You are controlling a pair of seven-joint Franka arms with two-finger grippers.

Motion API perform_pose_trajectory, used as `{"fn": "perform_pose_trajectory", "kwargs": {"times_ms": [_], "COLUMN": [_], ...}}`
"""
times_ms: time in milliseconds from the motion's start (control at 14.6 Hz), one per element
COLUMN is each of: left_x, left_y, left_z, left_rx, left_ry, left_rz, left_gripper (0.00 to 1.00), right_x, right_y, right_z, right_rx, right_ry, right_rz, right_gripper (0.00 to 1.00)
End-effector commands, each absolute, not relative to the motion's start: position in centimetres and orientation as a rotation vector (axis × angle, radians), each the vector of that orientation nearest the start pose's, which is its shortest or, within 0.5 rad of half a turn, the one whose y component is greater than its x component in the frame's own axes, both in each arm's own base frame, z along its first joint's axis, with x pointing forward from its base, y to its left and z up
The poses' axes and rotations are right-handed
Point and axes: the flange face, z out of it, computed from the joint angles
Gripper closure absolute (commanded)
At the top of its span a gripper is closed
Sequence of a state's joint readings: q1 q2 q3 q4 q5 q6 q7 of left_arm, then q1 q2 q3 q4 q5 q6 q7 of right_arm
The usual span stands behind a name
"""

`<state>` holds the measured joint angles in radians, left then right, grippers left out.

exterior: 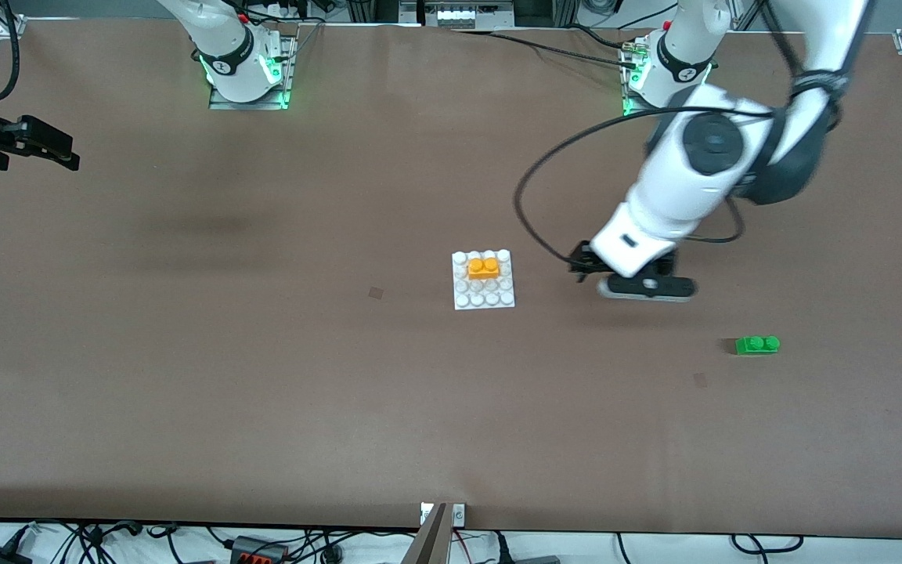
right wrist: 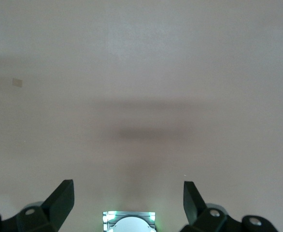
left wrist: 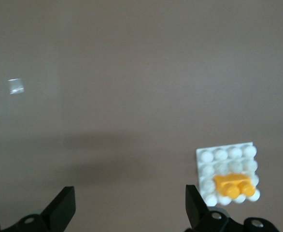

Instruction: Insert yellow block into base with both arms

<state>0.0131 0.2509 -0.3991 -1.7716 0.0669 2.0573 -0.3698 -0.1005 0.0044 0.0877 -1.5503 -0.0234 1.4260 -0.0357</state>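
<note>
Yellow block [exterior: 484, 268] was seen seated on the base [exterior: 483, 298], in the rows farther from the front camera, apparently already pressed in | left gripper [left wrist: 130, 205] was held wide, empty, over bare table beside the base | right gripper [right wrist: 128, 199] was parked wide, empty, waiting at its table end | green brick [exterior: 757, 345] was left unused.

Light: even, overhead, diffuse; table [exterior: 263, 376] evenly lit.
Shadows: soft smear cast on the table ahead of the right gripper [right wrist: 127, 205]; fainter one ahead of the left gripper [left wrist: 127, 210].
Glare: green glow noted at both arm bases.
Focus: base [left wrist: 227, 155] seen blurred beside the left gripper.
</note>
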Motion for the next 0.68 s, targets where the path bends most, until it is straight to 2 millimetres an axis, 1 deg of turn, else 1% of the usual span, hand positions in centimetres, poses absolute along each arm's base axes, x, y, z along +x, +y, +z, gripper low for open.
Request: {"fn": "perform_pose_trajectory", "kwargs": {"times_ms": [0,137,205,274,342,411,479,548,616], "left_x": [59.8,60.3,60.3,60.3,60.2,59.9,59.6,59.0,58.4], "left_y": [-16.8,-13.0,-11.7,-9.8,-8.4,-7.4,-5.3,-2.8,-1.4], "left_z": [47.2,49.7,50.5,51.6,52.9,53.9,55.3,56.7,57.6], "left_rx": [-3.201,-3.179,-3.171,-3.158,-3.147,-3.144,-3.141,-3.14,-3.139], "left_ry": [0.117,0.026,-0.009,-0.055,-0.093,-0.122,-0.177,-0.234,-0.276], "left_rz": [0.095,0.162,0.184,0.199,0.191,0.176,0.139,0.11,0.105], "left_gripper": [0.0,0.0,0.0,0.0,0.0,0.0,0.0,0.0,0.0], "right_x": [53.6,53.6,53.6,53.6,53.6,53.6,53.6,53.6,53.6], "right_y": [-0.9,-0.8,-0.7,-0.7,-0.8,-0.8,-0.8,-0.8,-0.8], "right_z": [62.3,62.3,62.3,62.2,62.3,62.2,62.2,62.2,62.3], "right_rx": [-3.162,-3.162,-3.162,-3.162,-3.162,-3.162,-3.162,-3.162,-3.162], "right_ry": [-0.023,-0.025,-0.028,-0.028,-0.025,-0.025,-0.025,-0.025,-0.025], "right_rz": [0.203,0.202,0.202,0.205,0.202,0.205,0.205,0.205,0.202], "right_gripper": [0.0,0.0,0.0,0.0,0.0,0.0,0.0,0.0,0.0]}}
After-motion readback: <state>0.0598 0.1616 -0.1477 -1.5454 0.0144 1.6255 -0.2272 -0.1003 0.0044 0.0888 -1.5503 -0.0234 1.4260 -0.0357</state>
